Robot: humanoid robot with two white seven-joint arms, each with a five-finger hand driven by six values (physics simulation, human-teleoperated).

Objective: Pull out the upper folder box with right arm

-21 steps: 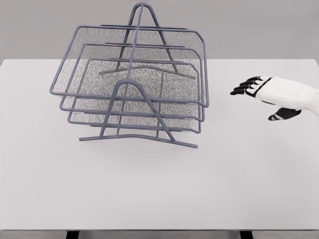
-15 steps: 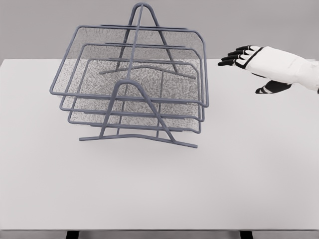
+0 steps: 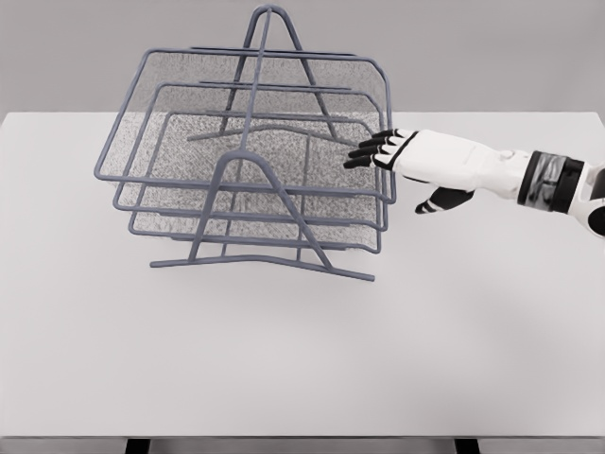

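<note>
A grey wire-mesh rack of three stacked trays stands on the white table (image 3: 302, 359), left of the middle. Its upper tray (image 3: 248, 118) sits highest and widest, with its right rim near x 410. My right hand (image 3: 397, 163) comes in from the right edge, fingers stretched out flat and open. The black fingertips (image 3: 364, 151) reach over the upper tray's right rim, above the mesh. The thumb (image 3: 437, 201) hangs below, outside the rack. I cannot tell whether the fingers touch the rim. Nothing is held.
The rack's A-shaped wire frames (image 3: 257, 203) rise at front and back, and its foot bar (image 3: 265, 262) lies on the table. The table's front edge runs along the bottom of the view.
My right hand has swung left from the table's right side, rising first, then dropping, until its fingers lie over the upper tray's right rim. More of the forearm now shows. The rack has not moved.
</note>
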